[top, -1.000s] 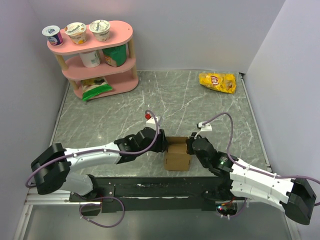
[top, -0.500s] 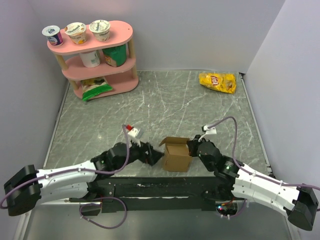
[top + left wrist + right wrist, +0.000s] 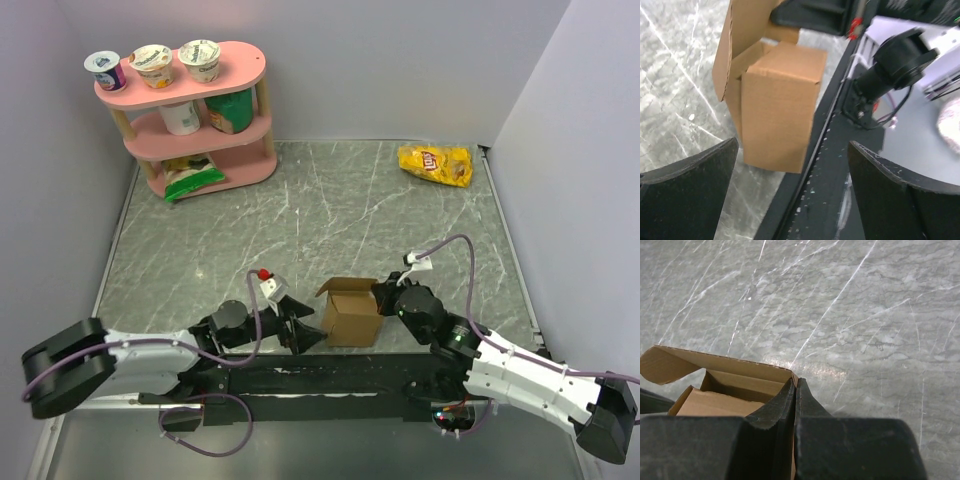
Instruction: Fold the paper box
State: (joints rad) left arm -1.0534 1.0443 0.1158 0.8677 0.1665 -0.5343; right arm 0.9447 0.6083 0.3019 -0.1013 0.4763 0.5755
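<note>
Top: small brown cardboard paper box [image 3: 352,313] upright on grey marbled tabletop [image 3: 330,200], nr front edge, one flap up. Left end effector [image 3: 300,325] just beside it, spread, not touching.
Left wrist: box ahead, btw wide-apart fingers [image 3: 690,190].
Right wrist: right end effector [image 3: 795,390] pressed together, pinching box's wall rim.

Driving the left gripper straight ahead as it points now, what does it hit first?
Probably the paper box: its side wall sits framed between the open jaws of the left gripper, nothing visible between. How near it is, I cannot tell.
</note>
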